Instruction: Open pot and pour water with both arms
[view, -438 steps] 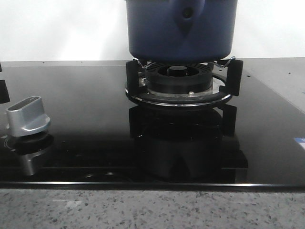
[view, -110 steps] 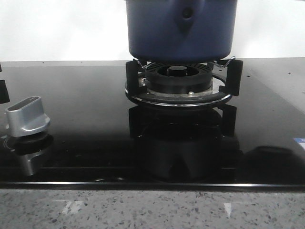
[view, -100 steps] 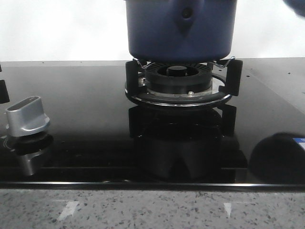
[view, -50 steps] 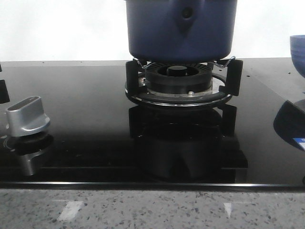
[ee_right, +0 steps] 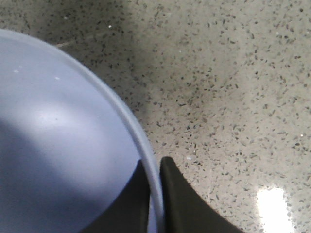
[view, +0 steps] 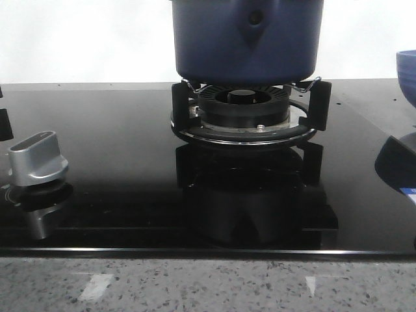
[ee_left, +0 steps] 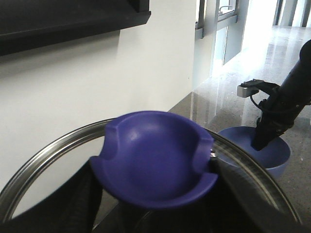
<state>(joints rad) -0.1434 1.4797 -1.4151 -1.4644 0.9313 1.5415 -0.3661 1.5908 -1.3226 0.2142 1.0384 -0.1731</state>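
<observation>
The dark navy pot [view: 247, 39] stands on the gas burner [view: 244, 114]; its top is cut off by the front view. My left gripper [ee_left: 154, 196] is shut on the lid's blue knob [ee_left: 155, 160]. The lid's steel rim [ee_left: 43, 155] rings the knob, and the wall shows through its glass. My right gripper [ee_right: 154, 167] is shut on the rim of a lighter-blue bowl [ee_right: 58, 145], one finger inside and one outside. The bowl shows at the right edge of the front view [view: 407, 68] and in the left wrist view [ee_left: 278, 156], held by the right arm [ee_left: 284, 102].
A silver stove knob [view: 38, 156] stands at the left of the black glass cooktop [view: 117, 130]. A speckled stone counter [ee_right: 233, 97] lies under the bowl and along the cooktop's front edge [view: 208, 286]. A white wall is behind.
The bowl came into the front view at the right edge and now sits slightly lower there. Its dark reflection on the cooktop moved right. The pot has not moved.
</observation>
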